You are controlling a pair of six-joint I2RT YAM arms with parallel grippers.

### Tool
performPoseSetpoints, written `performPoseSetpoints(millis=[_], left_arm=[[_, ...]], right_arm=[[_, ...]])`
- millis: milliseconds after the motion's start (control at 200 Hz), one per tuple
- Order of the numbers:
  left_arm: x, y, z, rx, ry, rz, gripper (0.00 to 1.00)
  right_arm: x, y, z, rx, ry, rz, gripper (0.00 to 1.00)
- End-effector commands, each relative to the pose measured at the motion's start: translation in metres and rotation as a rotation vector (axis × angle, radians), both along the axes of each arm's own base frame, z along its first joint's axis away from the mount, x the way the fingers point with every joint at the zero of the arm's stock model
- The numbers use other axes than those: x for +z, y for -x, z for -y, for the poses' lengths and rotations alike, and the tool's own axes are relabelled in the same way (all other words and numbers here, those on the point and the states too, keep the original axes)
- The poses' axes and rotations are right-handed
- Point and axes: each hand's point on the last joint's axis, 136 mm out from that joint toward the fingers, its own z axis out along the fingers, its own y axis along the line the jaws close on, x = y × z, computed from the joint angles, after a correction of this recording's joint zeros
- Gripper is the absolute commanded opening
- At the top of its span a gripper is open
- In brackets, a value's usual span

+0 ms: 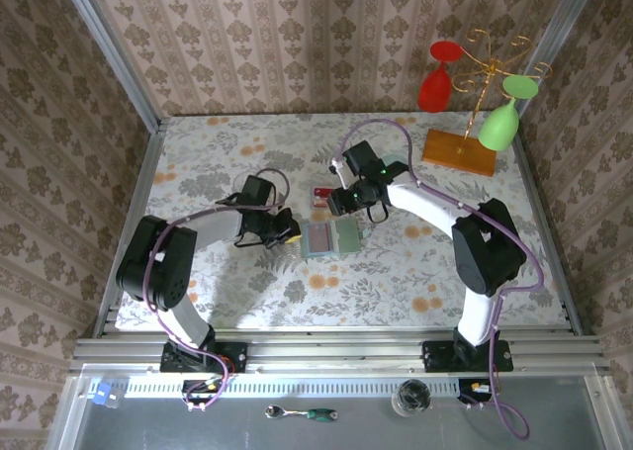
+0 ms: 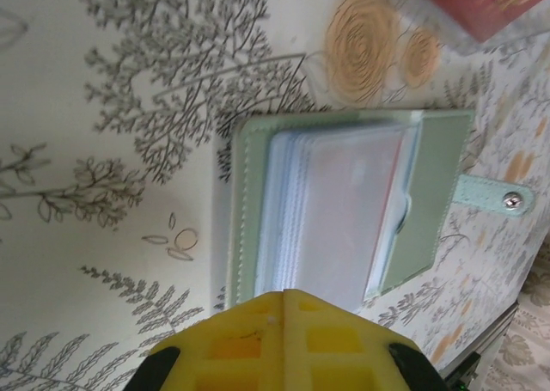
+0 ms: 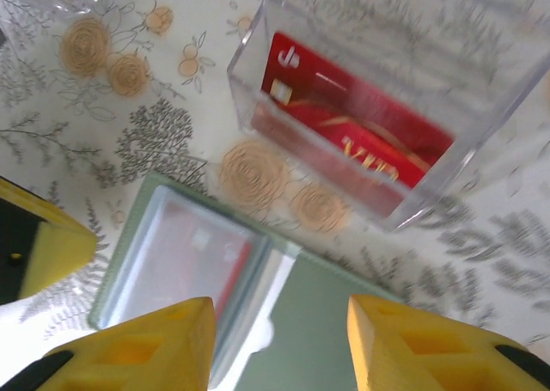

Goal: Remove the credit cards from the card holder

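The card holder (image 1: pixel 332 239) lies open on the flowered table, pale green with clear sleeves. A reddish credit card (image 3: pixel 199 255) shows faintly through its sleeves (image 2: pixel 339 206). Another red credit card (image 3: pixel 354 140) lies inside a clear plastic box (image 1: pixel 323 197) just behind the wallet. My left gripper (image 1: pixel 288 230) is at the wallet's left edge; its yellow fingertips (image 2: pixel 284 300) are shut together with nothing seen between them. Over the wallet hovers my right gripper (image 3: pixel 279 326), open. Its fingers (image 3: pixel 176 344) straddle the wallet's centre and do not touch it.
The wallet's snap strap (image 2: pixel 497 197) sticks out on its right side. A wooden-based rack (image 1: pixel 461 151) with a red glass (image 1: pixel 435 86) and a green glass (image 1: pixel 499 124) hanging from it stands at the back right. Patterned walls enclose the table.
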Motion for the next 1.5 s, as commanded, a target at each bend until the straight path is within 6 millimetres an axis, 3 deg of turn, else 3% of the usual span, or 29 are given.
performPoseSetpoints(millis=[0,260,425,590,895,1125,1495], left_arm=[[-0.005,0.01,0.005,-0.007,-0.007,-0.008,0.0],[-0.02,0.02,0.012,-0.026,0.003,-0.038,0.0],[-0.026,0.023,0.001,-0.017,-0.064,-0.051,0.0],[-0.027,0.021,-0.001,-0.021,-0.079,-0.046,0.0],[-0.021,0.014,-0.002,-0.022,-0.081,-0.017,0.0],[-0.019,0.008,-0.001,-0.013,-0.064,0.001,0.0],[-0.005,0.003,0.003,-0.002,-0.026,0.041,0.0]], right_arm=[[0.013,0.006,-0.019,-0.113,-0.181,-0.063,0.45],[0.001,0.016,-0.02,-0.168,-0.205,-0.126,0.43],[-0.002,0.017,-0.018,-0.195,-0.191,-0.152,0.43],[-0.002,0.02,-0.03,-0.229,-0.27,-0.226,0.41],[-0.009,0.032,-0.052,-0.271,-0.386,-0.409,0.4],[-0.027,0.04,-0.052,-0.282,-0.347,-0.466,0.42],[-0.03,0.042,-0.057,-0.277,-0.344,-0.48,0.42]])
